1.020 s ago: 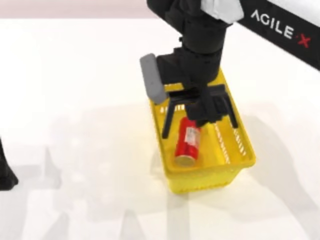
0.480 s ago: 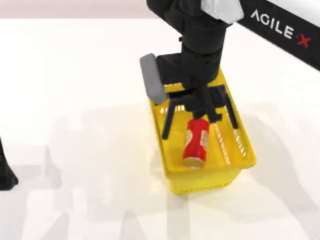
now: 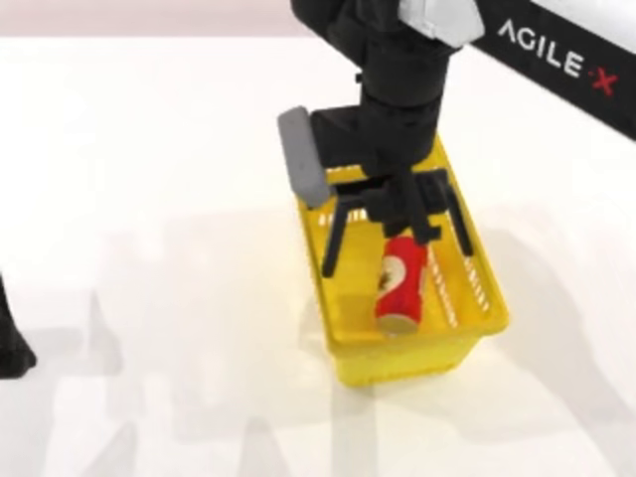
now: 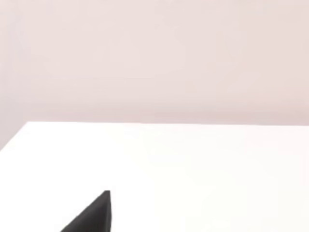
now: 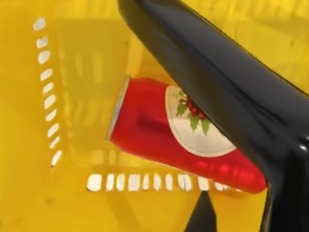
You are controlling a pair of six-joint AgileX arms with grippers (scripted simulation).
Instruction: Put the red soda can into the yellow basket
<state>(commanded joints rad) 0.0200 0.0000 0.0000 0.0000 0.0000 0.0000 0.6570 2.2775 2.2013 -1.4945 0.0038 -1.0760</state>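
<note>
The can (image 3: 401, 284) lies on its side inside the basket (image 3: 343, 328), tipped along the basket's length, with one end toward the near wall and the other up under the right gripper (image 3: 405, 221). Its pale emblem faces up. It sits toward the basket's right half, close to the right slotted wall, and bare yellow floor shows on its left.

In the right wrist view the can (image 5: 174, 133) rests apart from the black fingers (image 5: 227, 96); one finger crosses in front of it without gripping it. The right gripper stands open, holding nothing, and hangs over the basket's far half, between the two black handles (image 3: 338, 229) that stand up from the rim.

Edges: the basket (image 5: 72, 145) walls ring the can on all sides — rows of slots run along the wall beside its silver end and along the wall by its side. The gripper is hemmed by a handle on each side, with a grey block of the wrist (image 3: 301, 156) jutting past the basket's far-left corner.

The table (image 3: 149, 199) spreads white and open to the left of the basket and in front of it. The left arm (image 3: 12, 343) is parked at the table's left edge; I cannot tell how its gripper stands — the left wrist view shows only a dark tip (image 4: 94, 215) over the table.
</note>
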